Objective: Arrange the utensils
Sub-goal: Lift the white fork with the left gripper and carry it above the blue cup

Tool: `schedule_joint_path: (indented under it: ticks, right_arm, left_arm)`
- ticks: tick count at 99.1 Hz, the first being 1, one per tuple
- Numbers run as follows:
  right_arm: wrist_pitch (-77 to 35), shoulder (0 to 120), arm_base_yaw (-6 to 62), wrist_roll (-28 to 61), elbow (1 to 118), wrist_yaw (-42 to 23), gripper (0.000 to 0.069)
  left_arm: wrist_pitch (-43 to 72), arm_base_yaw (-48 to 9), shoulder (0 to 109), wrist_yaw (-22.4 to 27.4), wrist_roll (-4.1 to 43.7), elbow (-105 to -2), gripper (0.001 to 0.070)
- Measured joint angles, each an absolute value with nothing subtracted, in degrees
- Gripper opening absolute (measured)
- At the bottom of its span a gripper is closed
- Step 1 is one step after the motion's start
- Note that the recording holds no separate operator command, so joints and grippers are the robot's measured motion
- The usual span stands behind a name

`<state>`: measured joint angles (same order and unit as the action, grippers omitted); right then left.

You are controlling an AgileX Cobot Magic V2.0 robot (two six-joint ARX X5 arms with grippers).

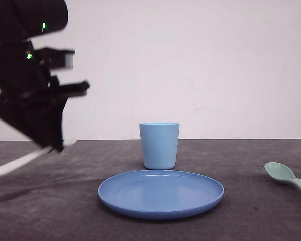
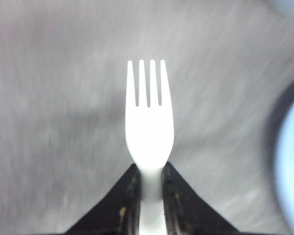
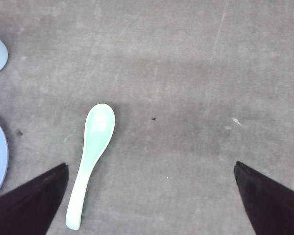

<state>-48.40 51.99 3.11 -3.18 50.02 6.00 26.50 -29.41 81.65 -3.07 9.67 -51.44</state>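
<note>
The left gripper (image 2: 150, 183) pinches the neck of the white plastic fork (image 2: 149, 122), tines pointing straight out beyond the fingertips; in the front view it hangs above the table, well to the left of the blue plate (image 1: 161, 194), handle trailing down and outward. The right gripper (image 3: 152, 196) is spread wide above the mint-green spoon (image 3: 92, 156), which lies flat just right of the plate; its long axis runs roughly along the fingers' reach, nearer one finger than the other, so the right arm is plainly the closer one.
</note>
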Motion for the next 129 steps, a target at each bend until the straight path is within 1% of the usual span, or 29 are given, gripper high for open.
schedule_joint_path:
  ticks: [17, 39, 49, 73, 88, 101, 120, 129]
  right_arm:
    - [-48.42, 51.99, 3.11, -3.18, 50.02, 6.0, 0.0681]
    - [-48.42, 51.99, 3.11, -3.18, 50.02, 6.0, 0.0681]
    - [-48.42, 51.99, 3.11, -3.18, 50.02, 6.0, 0.0681]
    - [-48.42, 51.99, 3.11, -3.18, 50.02, 6.0, 0.0681]
    - [-48.42, 51.99, 3.11, -3.18, 50.02, 6.0, 0.0681]
    - [-48.42, 51.99, 3.11, -3.18, 50.02, 6.0, 0.0681]
    - [-48.42, 51.99, 3.11, -3.18, 50.02, 6.0, 0.0681]
    - [-48.42, 51.99, 3.11, -3.18, 50.02, 5.98, 0.0681]
  left_arm:
    - [16.73, -30.74, 78.78, -2.35, 9.67, -51.57, 0.004]
    - [0.69, -33.1, 77.58, 3.05, 9.72, -51.7, 0.004]
    - [-7.44, -33.82, 77.6, 4.47, 9.72, -51.7, 0.004]
    - [-25.69, -34.5, 78.17, 4.73, 9.72, -51.86, 0.004]
    - [-33.21, -34.52, 82.28, 4.73, 9.72, -52.29, 0.004]
    - [-38.28, -34.52, 87.57, 4.73, 9.72, -52.29, 0.004]
    - [-49.01, -34.52, 95.13, 4.8, 9.69, -52.29, 0.004]
    - [-51.44, -34.52, 98.78, 5.58, 9.39, -52.69, 0.004]
